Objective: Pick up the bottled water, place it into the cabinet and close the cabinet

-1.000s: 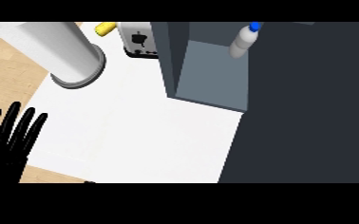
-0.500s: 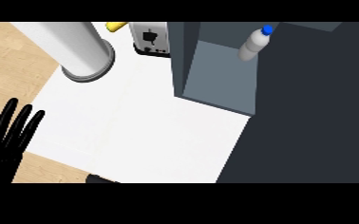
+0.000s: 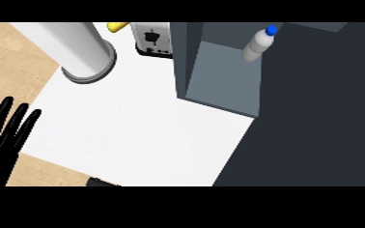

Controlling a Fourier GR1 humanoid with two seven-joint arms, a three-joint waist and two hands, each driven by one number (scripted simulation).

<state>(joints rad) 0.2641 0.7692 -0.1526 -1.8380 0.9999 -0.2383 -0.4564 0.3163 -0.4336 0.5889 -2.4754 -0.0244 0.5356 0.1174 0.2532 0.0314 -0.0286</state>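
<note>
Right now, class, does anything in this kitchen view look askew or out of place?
The bottled water stands upright on the open cabinet's floor. The left robot hand rests open at the left edge. Nothing looks spilled or damaged.

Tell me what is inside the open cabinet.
Inside the open cabinet only the bottled water shows, a clear bottle with a blue cap, standing near the right side. The dark panel on the right covers whatever lies further that way.
</note>
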